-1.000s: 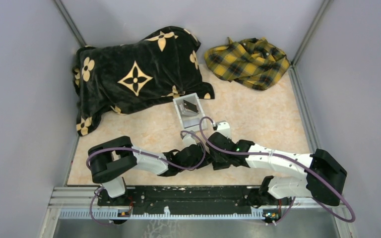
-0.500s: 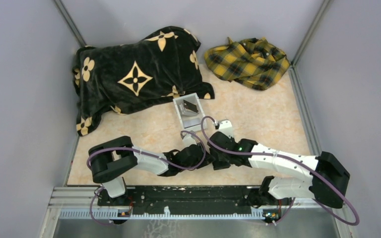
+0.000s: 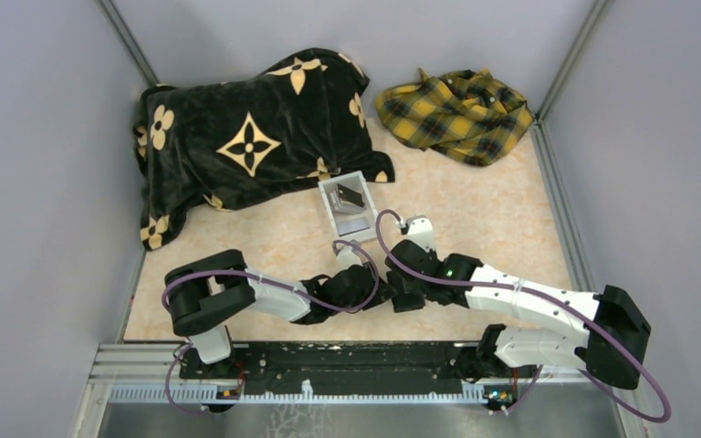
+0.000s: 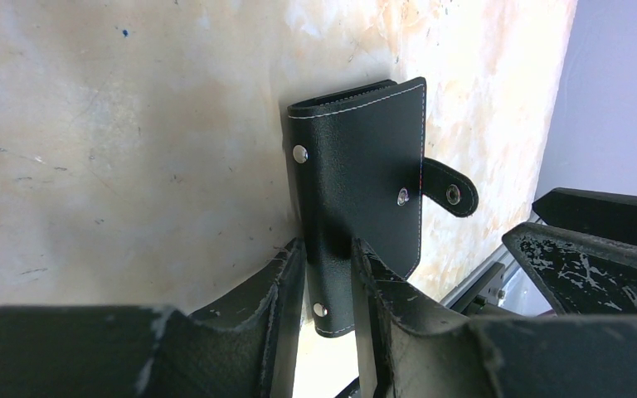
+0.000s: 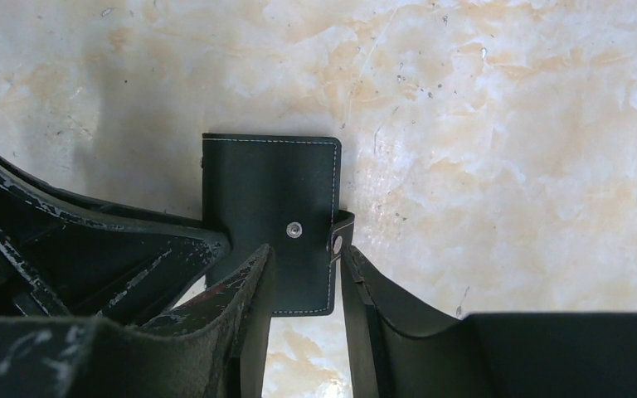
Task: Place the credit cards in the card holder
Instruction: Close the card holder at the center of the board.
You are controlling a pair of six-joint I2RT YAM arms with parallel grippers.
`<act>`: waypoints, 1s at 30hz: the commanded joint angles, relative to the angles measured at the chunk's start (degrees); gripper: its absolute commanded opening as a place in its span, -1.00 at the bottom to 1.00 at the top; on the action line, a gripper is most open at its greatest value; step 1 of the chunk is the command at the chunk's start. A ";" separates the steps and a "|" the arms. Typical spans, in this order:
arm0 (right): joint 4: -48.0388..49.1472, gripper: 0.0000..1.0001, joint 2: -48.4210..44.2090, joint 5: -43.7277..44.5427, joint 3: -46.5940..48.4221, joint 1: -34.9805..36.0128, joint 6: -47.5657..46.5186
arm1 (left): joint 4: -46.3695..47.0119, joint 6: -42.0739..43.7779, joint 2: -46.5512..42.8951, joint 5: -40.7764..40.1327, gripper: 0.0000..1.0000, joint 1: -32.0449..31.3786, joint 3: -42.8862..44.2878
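- The card holder (image 4: 361, 157) looks light, slick and floppy at its fold; we judge the spine edge the safest hold, leaving the strap (image 5: 337, 236) free.
- The left pincer (image 4: 326, 250), half closed, clamps that edge between its fingers.
- The right pincer (image 5: 305, 257) straddles the strap side, slack and gripping nothing.
- Against 1 second ago, the right arm's elbow sits farther out.

black floral blanket (image 3: 256, 137) and yellow plaid cloth (image 3: 456, 114) at the back; white open box (image 3: 327, 203) at the blanket's near edge.
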 commanded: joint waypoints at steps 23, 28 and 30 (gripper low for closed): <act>4.86 -0.56 1.13 -2.05 -4.75 -4.83 1.41 | -10.61 1.80 4.12 1.13 -0.30 0.24 -3.51; 5.58 -0.64 1.33 -2.65 -5.02 -5.33 1.04 | -10.71 2.02 4.15 1.12 -0.30 0.33 -3.41; 5.71 -0.68 1.55 -2.66 -4.89 -5.35 0.76 | -10.64 2.08 4.29 1.27 -0.30 0.34 -3.38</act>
